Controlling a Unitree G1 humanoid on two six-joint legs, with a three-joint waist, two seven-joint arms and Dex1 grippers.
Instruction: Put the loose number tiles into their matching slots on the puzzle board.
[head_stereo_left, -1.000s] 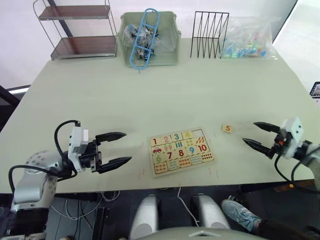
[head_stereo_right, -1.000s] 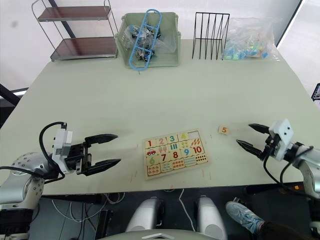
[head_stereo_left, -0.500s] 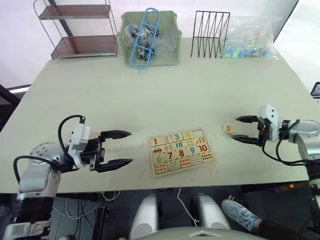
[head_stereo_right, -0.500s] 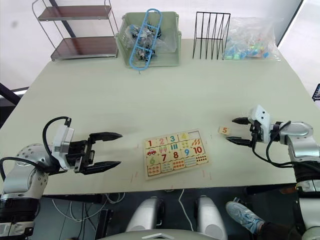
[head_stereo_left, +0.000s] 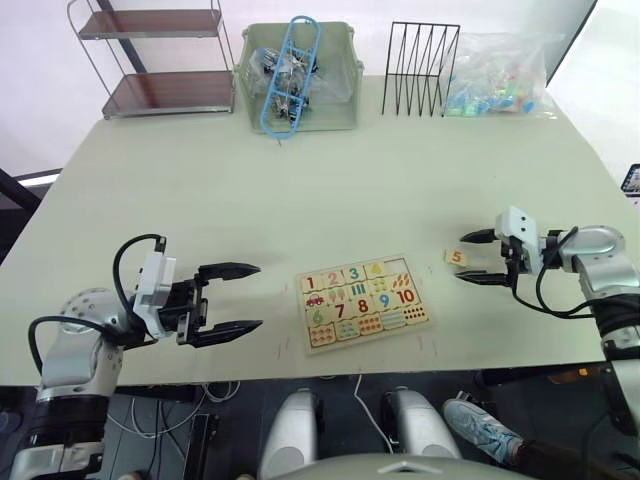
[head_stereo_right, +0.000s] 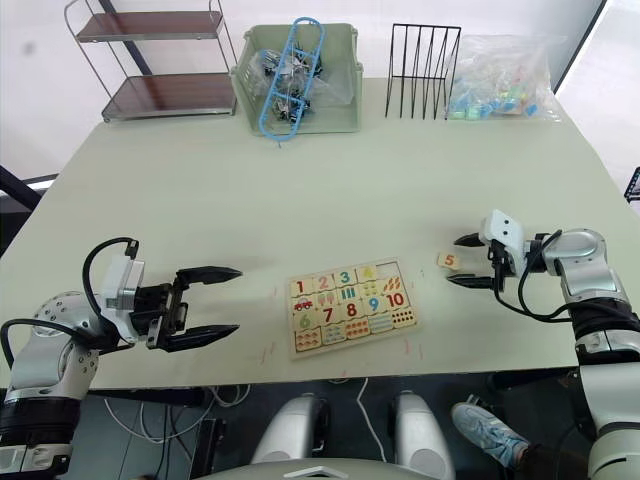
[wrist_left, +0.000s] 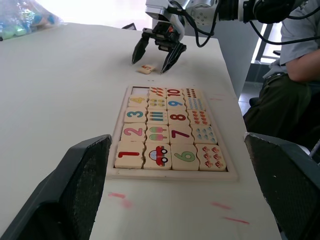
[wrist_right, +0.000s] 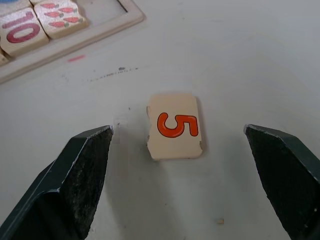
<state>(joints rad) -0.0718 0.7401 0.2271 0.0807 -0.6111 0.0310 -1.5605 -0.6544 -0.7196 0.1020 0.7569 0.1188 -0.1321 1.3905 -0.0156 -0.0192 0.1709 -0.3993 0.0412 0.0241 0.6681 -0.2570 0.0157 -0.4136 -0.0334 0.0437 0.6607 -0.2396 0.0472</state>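
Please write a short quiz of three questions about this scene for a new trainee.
1. True or false: the 5 tile already sits in the board.
2. Which gripper is nearest the 5 tile? A) left B) right
3. Fill in: the empty slot lies beside the tile numbered ___.

Key:
1. False; it lies on the table, between the open fingers of the right gripper.
2. B; the left gripper is open, on the board's other side.
3. 4.

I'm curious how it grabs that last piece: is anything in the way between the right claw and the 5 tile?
Nothing visible. The right gripper is open, one finger on each side of the 5 tile, with bare table between them.
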